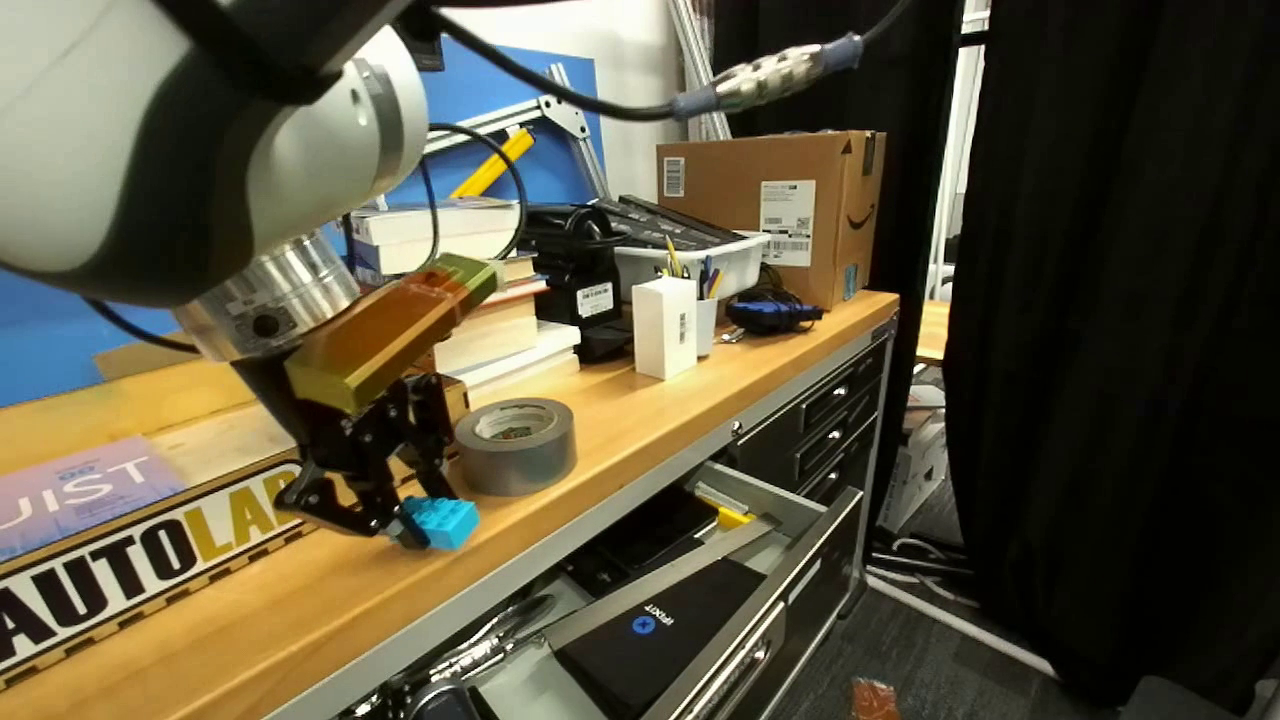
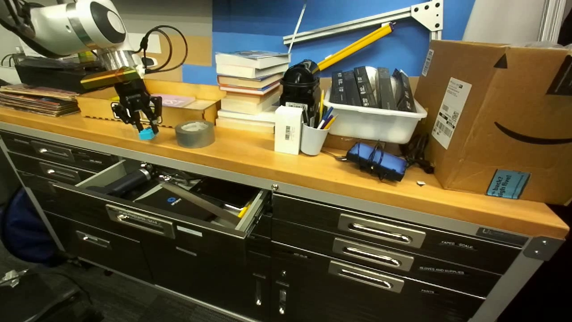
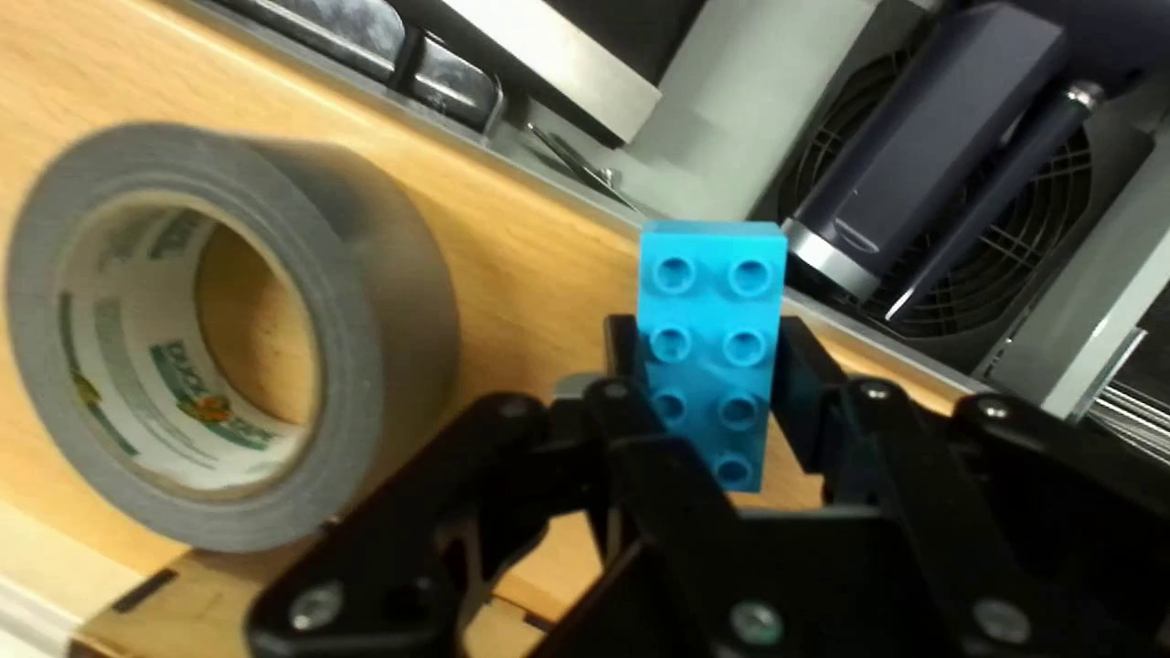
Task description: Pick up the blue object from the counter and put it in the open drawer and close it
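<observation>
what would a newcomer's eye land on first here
Probably the bright blue block, held between the black fingers beside the grey tape roll on the wooden counter. Next, the open drawer jutting out below the counter, a black case inside. In both exterior views, a big cardboard box also stands out at one end of the counter.

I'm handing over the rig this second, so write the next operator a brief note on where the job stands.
Claw: shut on the blue block, gripping its long sides.
Block: at or just above the counter, near the grey tape roll; can't tell if it touches the wood.
Drawer: open, with a black iFixit case inside.
Done: block gripped.
Left: carry it over the drawer, release it, close the drawer.
</observation>
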Robot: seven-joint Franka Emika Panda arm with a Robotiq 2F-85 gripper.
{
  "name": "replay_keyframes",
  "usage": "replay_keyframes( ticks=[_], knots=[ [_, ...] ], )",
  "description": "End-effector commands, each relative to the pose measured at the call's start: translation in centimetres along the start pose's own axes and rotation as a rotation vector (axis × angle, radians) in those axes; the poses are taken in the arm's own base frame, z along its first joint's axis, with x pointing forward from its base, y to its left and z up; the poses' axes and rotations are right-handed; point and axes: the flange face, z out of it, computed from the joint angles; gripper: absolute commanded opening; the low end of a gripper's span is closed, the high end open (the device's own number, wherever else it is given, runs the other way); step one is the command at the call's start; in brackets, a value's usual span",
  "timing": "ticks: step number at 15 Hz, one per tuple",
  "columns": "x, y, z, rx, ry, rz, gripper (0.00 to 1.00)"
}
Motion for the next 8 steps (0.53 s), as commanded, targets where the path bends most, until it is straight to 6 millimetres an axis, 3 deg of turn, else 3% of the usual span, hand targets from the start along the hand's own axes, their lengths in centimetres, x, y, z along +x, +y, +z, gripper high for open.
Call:
replay_keyframes(
  ticks=[1,4,8],
  knots=[
    [-6.7,3.7,-0.9,0.000,0.002,0.044,0.13],
    [-11.3,6.9,1.1,0.058,-0.015,0.085,0.13],
    [-15.9,10.5,6.4,0.044,-0.013,0.084,0.13]
  ],
)
